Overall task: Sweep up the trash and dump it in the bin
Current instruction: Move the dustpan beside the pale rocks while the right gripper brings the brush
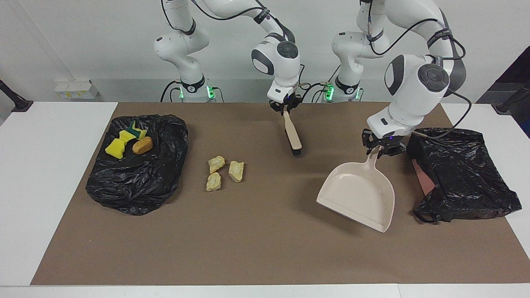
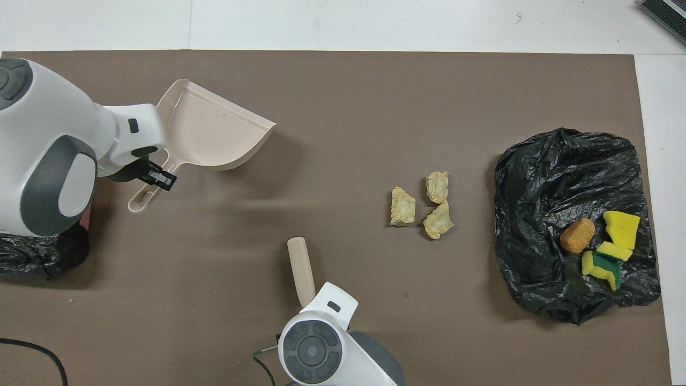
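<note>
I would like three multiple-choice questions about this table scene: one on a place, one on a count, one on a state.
1. Where does the brown oval lump lie?
A. on the black bag at the right arm's end
B. in the dustpan
C. beside the brush

2. How many pale rock-like chunks lie on the brown mat?
A. two
B. three
C. five

3. What is in the dustpan?
A. sponge bits
B. one chunk
C. nothing

Answers: 1 A, it rests on the bag beside the yellow sponge bits. 2 B, three lie grouped together. 3 C, its tray shows bare while the left gripper holds its handle.
</note>
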Motion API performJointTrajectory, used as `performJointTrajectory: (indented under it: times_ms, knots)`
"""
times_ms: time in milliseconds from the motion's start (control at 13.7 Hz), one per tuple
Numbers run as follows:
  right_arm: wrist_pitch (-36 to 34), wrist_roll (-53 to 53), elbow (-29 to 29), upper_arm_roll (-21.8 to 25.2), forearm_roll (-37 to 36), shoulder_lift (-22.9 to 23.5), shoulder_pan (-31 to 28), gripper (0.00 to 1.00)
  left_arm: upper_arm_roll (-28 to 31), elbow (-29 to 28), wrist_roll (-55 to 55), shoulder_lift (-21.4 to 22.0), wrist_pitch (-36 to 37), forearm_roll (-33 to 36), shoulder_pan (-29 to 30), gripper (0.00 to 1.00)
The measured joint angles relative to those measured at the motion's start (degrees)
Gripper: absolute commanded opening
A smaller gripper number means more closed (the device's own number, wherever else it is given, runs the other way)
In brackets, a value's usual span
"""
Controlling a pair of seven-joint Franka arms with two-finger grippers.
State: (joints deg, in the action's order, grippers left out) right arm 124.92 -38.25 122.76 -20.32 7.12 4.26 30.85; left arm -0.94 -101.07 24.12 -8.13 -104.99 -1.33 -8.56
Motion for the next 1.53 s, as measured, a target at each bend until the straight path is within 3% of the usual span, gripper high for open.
performJointTrajectory:
  times_ms: [292, 511, 730, 1167, 1532]
  knots:
    - [-6.04, 1.09, -0.36, 0.23, -4.49, -5.17, -9.46, 0.0, 0.18, -0.92, 17.85, -0.37, 0.45, 0.04, 3.81, 0.0]
    - [-7.87, 2.63, 0.06, 0.42, -12.56, -4.82, -17.15, 0.0, -0.29, -1.35, 28.87, -0.65, 0.55, 1.98, 3.64, 0.0]
    - [-9.89, 11.92, 0.76, 0.59, -18.49, -3.59, -25.87, 0.0, -1.0, -2.47, 43.23, -0.76, -1.73, 2.42, 0.54, 0.0]
    - [-10.13, 17.78, 4.3, 0.55, -24.0, -1.73, -30.64, 0.0, -1.38, -9.46, 45.44, -0.2, -9.28, 5.22, -9.81, 0.0]
    - [-6.16, 18.04, 5.06, -0.4, -22.29, 1.78, -30.45, 0.0, -1.4, -16.48, 39.42, 2.64, -14.94, 5.36, -14.37, 0.0]
